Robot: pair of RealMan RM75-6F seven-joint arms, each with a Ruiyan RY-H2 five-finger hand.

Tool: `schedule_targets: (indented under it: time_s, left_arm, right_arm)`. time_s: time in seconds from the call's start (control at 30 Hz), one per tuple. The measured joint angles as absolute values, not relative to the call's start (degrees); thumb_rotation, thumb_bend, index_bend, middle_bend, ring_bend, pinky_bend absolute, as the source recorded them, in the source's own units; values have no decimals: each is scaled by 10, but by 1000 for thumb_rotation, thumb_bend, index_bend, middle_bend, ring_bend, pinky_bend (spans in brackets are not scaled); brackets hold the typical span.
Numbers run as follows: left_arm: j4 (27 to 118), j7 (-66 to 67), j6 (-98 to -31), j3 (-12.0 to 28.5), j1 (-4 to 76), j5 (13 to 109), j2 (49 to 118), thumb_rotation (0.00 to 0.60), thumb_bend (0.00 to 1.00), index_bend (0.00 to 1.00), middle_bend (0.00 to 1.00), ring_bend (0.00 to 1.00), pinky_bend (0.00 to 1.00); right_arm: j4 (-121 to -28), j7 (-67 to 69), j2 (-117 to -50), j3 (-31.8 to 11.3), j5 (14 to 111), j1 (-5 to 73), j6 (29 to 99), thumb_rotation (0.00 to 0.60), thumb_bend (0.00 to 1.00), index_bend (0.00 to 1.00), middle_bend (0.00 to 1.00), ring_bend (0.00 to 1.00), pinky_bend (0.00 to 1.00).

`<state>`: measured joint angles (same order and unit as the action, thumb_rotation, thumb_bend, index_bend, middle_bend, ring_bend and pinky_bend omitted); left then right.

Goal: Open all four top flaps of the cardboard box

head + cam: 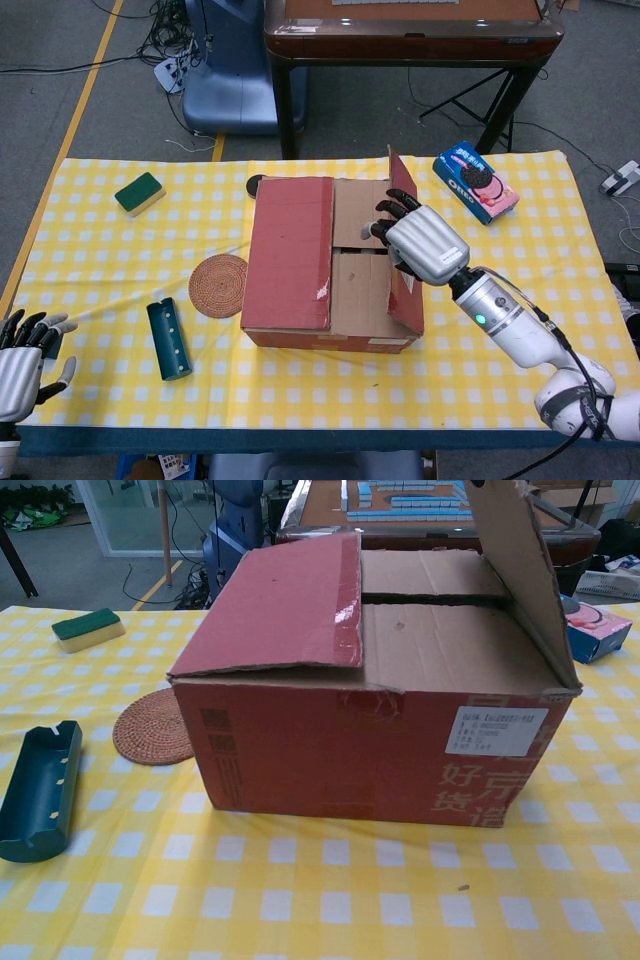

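The red cardboard box (pixel 330 335) (pixel 370 750) stands in the middle of the yellow checked table. Its left top flap (pixel 292 250) (pixel 280 610) lies flat and closed. The right top flap (pixel 403 270) (pixel 515 570) stands nearly upright, showing its brown inner face. My right hand (pixel 420 240) holds this flap near its upper edge, with its fingers curled over the edge; the chest view does not show the hand. Two brown inner flaps (pixel 360 255) (pixel 430 605) lie flat and closed under it. My left hand (pixel 22 360) hovers open at the table's near left corner, far from the box.
A woven coaster (pixel 218 285) (pixel 152 739) lies just left of the box, with a dark green tray (pixel 168 338) (pixel 40 788) nearer me. A green sponge (pixel 139 192) sits far left, an Oreo box (pixel 476 181) far right. A black disc (pixel 256 185) lies behind the box.
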<state>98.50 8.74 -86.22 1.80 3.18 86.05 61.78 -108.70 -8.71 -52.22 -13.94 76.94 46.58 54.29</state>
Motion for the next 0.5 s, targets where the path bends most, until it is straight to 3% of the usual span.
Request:
schedule_targets:
  time_s: [0.5]
  left_arm:
    - [998, 101, -860, 18, 38, 867, 615, 600, 431, 366, 224, 129, 0]
  right_arm:
    - [-1119, -64, -448, -128, 773, 396, 585, 600, 1000, 357, 533, 222, 120]
